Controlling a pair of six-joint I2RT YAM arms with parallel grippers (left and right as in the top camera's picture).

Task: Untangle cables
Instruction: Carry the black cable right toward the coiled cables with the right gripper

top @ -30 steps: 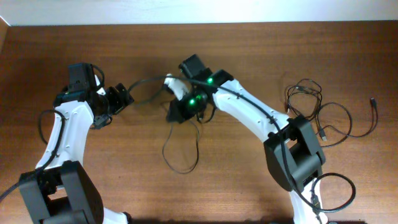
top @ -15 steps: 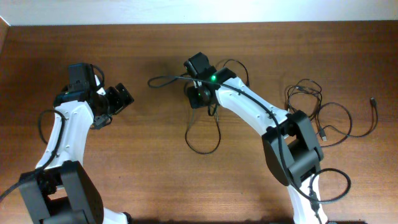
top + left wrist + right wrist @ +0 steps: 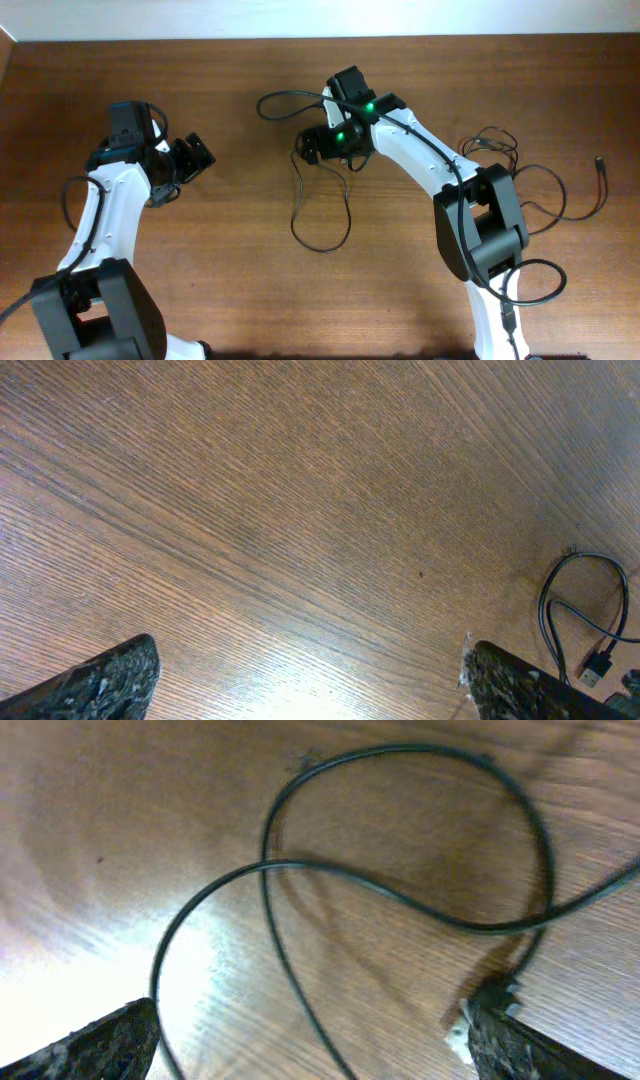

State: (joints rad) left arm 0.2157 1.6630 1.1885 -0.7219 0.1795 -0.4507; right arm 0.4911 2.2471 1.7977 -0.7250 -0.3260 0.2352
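No readable text, label, brand, number or sign shows in any view

Table [image 3: 220, 260]: brown wood with visible grain, lit brightly in patches; near its centre lay one loose cable loop [image 3: 320, 249], thin and black, crossing over itself; towards the right edge lay a tangle of cables [image 3: 490, 145] in sprawling loops; just beyond it a single plug end [image 3: 600, 163] rested apart on bare wood.

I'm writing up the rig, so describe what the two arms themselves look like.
The left arm and right arm have white shells, black joints and black cables alongside. The right one shows green lights. The fingertips are dark, speckled.
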